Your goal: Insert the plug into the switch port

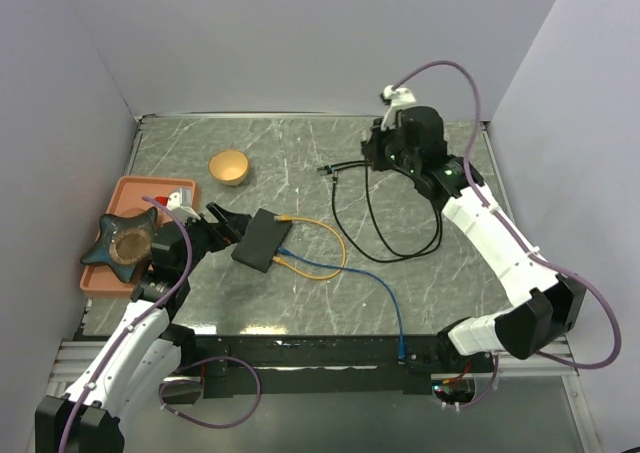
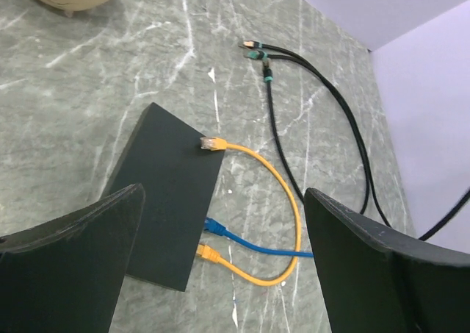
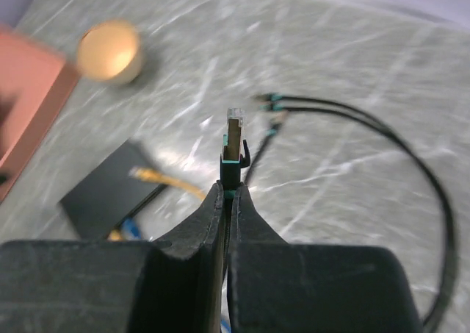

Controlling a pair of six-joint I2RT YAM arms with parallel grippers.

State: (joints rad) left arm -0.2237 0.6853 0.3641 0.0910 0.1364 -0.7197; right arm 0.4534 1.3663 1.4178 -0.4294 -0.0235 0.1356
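Top external, marbled table [image 1: 300, 153], lilac walls [image 1: 300, 33], left tool [image 1: 232, 231] agape, right tool [image 3: 226, 193] pinching plug [image 3: 233, 138]

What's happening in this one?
The right tool is shut on a black cable's plug, held up above the table, away from the switch. The left tool is open by the switch, not closed on it. A yellow cable and a blue cable are already plugged in. The held plug is not yet inserted.
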